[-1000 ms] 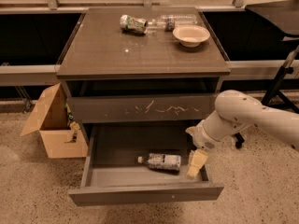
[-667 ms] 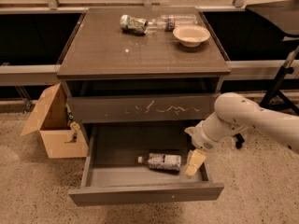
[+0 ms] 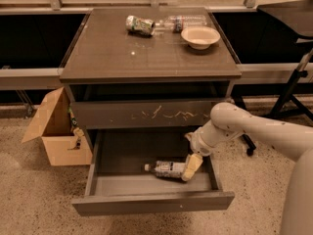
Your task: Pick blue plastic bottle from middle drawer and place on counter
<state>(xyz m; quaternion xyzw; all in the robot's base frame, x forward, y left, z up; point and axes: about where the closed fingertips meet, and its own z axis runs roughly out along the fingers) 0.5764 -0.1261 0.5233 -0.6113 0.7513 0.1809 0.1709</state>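
The blue plastic bottle (image 3: 167, 169) lies on its side in the open middle drawer (image 3: 151, 203), white cap pointing left. My gripper (image 3: 191, 168) reaches down into the drawer from the right, at the bottle's right end. The counter (image 3: 112, 53) is the glossy dark top of the cabinet above.
On the counter's far side lie a crushed green-and-white can (image 3: 139, 25), a clear bottle (image 3: 183, 22) and a cream bowl (image 3: 200, 36). The drawer front with pale scratch marks (image 3: 146, 114) is closed above the open drawer. An open cardboard box (image 3: 56, 131) stands left of the cabinet.
My gripper has moved slightly left, closer onto the bottle's right end. The bottle has not moved.
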